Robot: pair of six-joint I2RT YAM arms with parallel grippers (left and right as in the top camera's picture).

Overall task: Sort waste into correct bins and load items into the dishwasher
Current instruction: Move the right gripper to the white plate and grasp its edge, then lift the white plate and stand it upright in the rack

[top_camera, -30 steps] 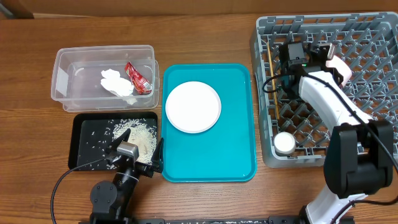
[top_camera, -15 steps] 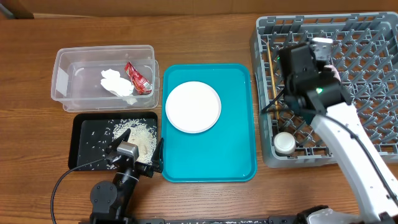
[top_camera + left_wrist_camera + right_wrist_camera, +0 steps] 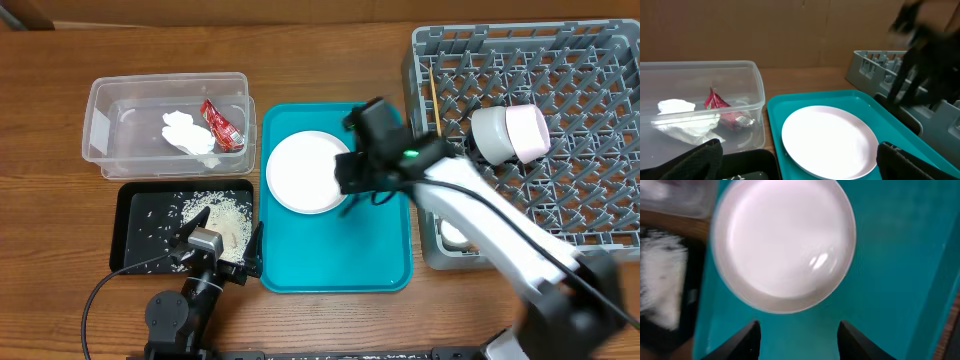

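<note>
A round white plate (image 3: 310, 172) lies on the teal serving tray (image 3: 335, 255). My right gripper (image 3: 347, 180) hovers open and empty over the plate's right edge. In the right wrist view the plate (image 3: 784, 242) is just ahead of the open fingers (image 3: 799, 339). The grey dish rack (image 3: 580, 200) holds a pinkish-white bowl (image 3: 510, 133) on its side and thin chopsticks (image 3: 434, 100) along its left side. The clear tub (image 3: 100, 125) holds the white napkin (image 3: 188, 132) and red wrapper (image 3: 222, 125). The black tray (image 3: 140, 235) holds rice (image 3: 228, 215). My left gripper (image 3: 215, 255) is open and held up, by the black tray.
In the left wrist view the tub (image 3: 755, 85), wrapper (image 3: 715, 100), napkin (image 3: 677, 112) and plate (image 3: 827, 140) lie ahead of the spread fingers (image 3: 800, 165). My right arm stretches from the rack's front corner across the teal tray. Bare wooden table surrounds everything.
My right arm has swung left from the dish rack to over the teal tray and plate. The bowl now rests in the rack, free of the gripper. The left arm has not moved.
</note>
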